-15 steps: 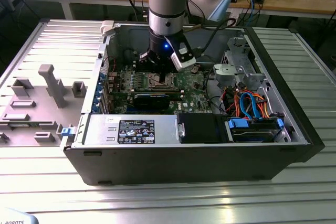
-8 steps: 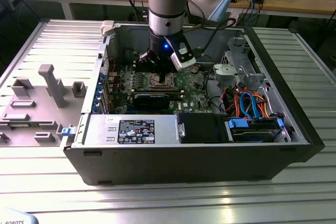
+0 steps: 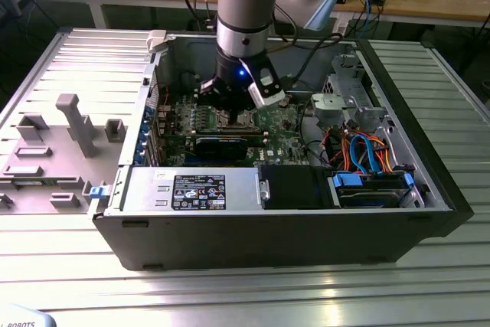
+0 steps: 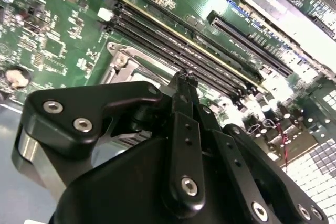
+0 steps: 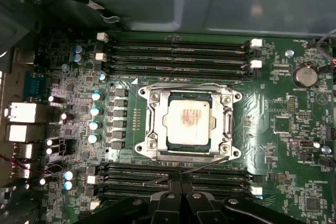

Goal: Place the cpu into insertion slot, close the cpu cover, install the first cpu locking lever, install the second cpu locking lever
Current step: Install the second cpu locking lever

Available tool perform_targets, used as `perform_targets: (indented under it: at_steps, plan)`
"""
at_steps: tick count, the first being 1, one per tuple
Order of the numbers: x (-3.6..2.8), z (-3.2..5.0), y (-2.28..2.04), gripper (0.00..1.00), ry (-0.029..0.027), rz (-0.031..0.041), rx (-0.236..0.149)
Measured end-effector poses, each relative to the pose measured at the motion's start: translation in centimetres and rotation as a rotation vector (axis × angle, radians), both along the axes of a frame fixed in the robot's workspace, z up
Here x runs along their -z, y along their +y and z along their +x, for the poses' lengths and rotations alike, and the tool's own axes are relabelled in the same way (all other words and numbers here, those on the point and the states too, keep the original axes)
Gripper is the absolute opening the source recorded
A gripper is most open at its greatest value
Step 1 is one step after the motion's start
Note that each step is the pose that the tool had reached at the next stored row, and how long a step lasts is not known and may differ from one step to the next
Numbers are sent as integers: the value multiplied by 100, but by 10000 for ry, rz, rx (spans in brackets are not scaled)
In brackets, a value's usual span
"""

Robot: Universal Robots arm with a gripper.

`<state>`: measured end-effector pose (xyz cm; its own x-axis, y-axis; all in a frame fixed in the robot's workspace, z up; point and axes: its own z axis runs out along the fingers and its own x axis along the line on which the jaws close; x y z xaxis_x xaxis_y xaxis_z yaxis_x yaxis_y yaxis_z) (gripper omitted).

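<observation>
Gripper: fingers pressed together, tips meeting, nothing between them. Seen in the first wrist view (image 5: pixel 178 182) and the second wrist view (image 4: pixel 186 78); in the exterior view (image 3: pixel 230 106) it hangs low inside the open computer case (image 3: pixel 429 181), over the motherboard (image 3: pixel 279 135).

Tip position: in the first wrist view the joined tips sit over the memory slots (image 5: pixel 173 178) that run alongside the socket, just beside one thin wire lever (image 5: pixel 202 165) that slants out from the socket corner. Contact with the lever cannot be told.

Cpu: dull silver square (image 5: pixel 188 123), seated flat in the insertion slot (image 5: pixel 156 153), showing through the window of the frame.

Cpu cover: silvery frame plate (image 5: pixel 152 123) lying down flat around the chip, four corner screws visible.

Other lever: a second wire (image 5: pixel 184 85) runs along the far edge of the socket, lying close against the frame.

Second wrist view: socket corner bracket (image 4: pixel 121 61) peeks out past the black finger linkages; long dark memory slots (image 4: pixel 173 45) cross just beyond the tips.

Surroundings: grey ribbed metal table (image 3: pixel 230 289) under the case; blue and orange cables (image 3: pixel 367 151) on the exterior view's right; grey fixture blocks (image 3: pixel 73 124) on the exterior view's left.
</observation>
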<state>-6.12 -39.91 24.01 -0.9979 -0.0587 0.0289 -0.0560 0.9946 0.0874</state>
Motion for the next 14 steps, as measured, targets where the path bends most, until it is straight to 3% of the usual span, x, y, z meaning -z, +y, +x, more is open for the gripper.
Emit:
perform_targets:
  at_steps: [6, 10, 13, 14]
  plan:
    - [62, -10, -9, 11, 132, 2, -580]
    - [95, -47, -9, 11, 255, 24, -848]
    - [115, -69, -10, 11, 307, 88, -865]
    - [117, -73, -15, 11, 331, 151, -864]
